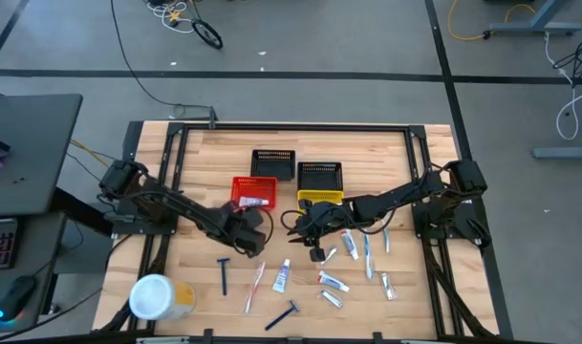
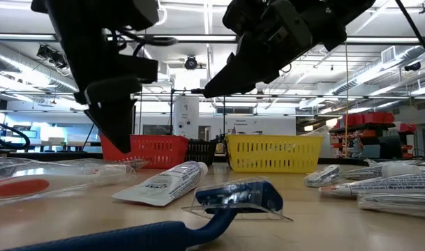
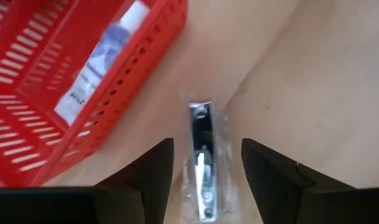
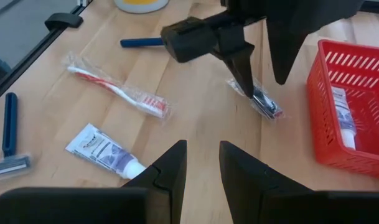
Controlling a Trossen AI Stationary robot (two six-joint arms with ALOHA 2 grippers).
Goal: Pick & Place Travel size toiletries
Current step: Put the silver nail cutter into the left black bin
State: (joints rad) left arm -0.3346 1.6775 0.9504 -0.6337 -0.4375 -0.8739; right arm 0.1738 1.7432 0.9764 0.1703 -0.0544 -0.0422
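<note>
My left gripper (image 3: 205, 146) is open, low over the table beside the red basket (image 1: 253, 191). Its fingers stand on either side of a small dark, silvery item in a clear wrapper (image 3: 201, 158), which lies flat on the wood. The right wrist view shows that left gripper (image 4: 261, 78) over the same wrapped item (image 4: 267, 104). My right gripper (image 4: 201, 152) is open and empty, hovering near the table's middle (image 1: 305, 222). A white tube (image 3: 93, 78) lies in the red basket. A pink toothbrush (image 4: 117, 87), a white tube (image 4: 105, 152) and a blue razor (image 4: 9, 137) lie loose.
The yellow basket (image 1: 320, 198) stands beside the red one, and two black baskets stand behind them. Several tubes and toothbrushes (image 1: 362, 253) lie right of centre, and razors (image 1: 224, 275) and a tube (image 1: 283, 277) lie near the front edge. A white-and-yellow canister (image 1: 157, 296) stands front left.
</note>
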